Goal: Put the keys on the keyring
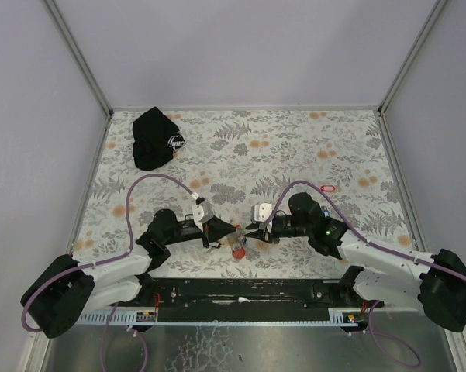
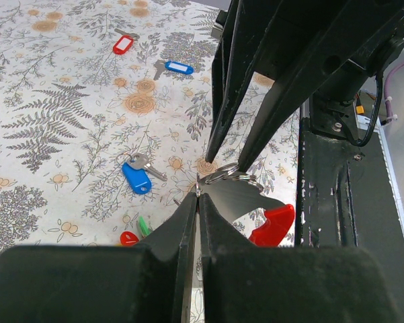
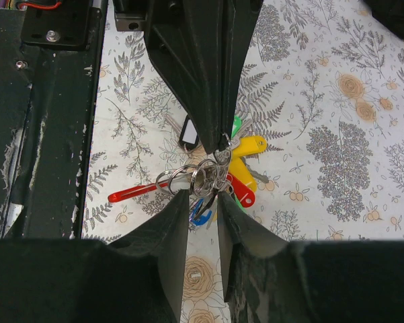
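The keyring (image 3: 200, 179) is a bunch of thin metal rings held off the table between both arms, with a red plastic piece (image 3: 137, 192) hanging from it. Keys with yellow (image 3: 250, 145), red (image 3: 243, 192), green, blue and black (image 3: 188, 136) tags hang on the bunch. My right gripper (image 3: 203, 197) has a fingertip (image 3: 180, 205) on each side of the rings and is closing on them. My left gripper (image 2: 199, 196) is shut on a thin ring edge of the same bunch (image 2: 232, 176). A blue-tagged key (image 2: 136, 177), a second blue one (image 2: 178, 67) and a red one (image 2: 122, 44) lie loose on the table.
A black cap (image 1: 155, 138) lies at the back left of the floral cloth. A lone red tag (image 1: 326, 187) lies to the right of the arms. The black base rail (image 1: 240, 291) runs along the near edge, just on the near side of both grippers (image 1: 241, 230).
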Available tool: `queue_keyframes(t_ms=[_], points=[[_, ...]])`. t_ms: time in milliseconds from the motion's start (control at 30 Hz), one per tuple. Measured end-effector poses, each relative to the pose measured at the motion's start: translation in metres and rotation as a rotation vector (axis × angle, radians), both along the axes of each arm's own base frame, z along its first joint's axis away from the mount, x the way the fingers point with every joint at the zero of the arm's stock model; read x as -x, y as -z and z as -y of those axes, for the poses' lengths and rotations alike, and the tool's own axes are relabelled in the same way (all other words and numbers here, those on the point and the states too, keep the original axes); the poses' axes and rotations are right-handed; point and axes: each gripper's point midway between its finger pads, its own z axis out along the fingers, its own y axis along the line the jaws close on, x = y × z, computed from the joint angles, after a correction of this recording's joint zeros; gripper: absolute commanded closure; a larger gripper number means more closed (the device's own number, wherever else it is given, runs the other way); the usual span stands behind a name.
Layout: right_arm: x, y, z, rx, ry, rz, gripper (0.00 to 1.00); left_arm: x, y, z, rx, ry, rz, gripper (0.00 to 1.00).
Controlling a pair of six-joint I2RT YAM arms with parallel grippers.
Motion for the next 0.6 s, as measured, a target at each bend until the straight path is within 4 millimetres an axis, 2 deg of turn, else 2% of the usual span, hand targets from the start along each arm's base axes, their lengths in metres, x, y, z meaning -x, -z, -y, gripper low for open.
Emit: queue_keyframes(t_ms=[267,600], points=[[-0.0025,-0.0043,-0.0022,-0.015,0.005,0.016,0.75,-0.0005,0.0003,0.0005,-0.001,0.000,-0.001,1.00],[-0.0025,-0.0056,-0.0040,-0.019,0.002,0.019,0.88,-0.0008,0.0006,0.0009,-0.002,0.001,-0.003,1.00]])
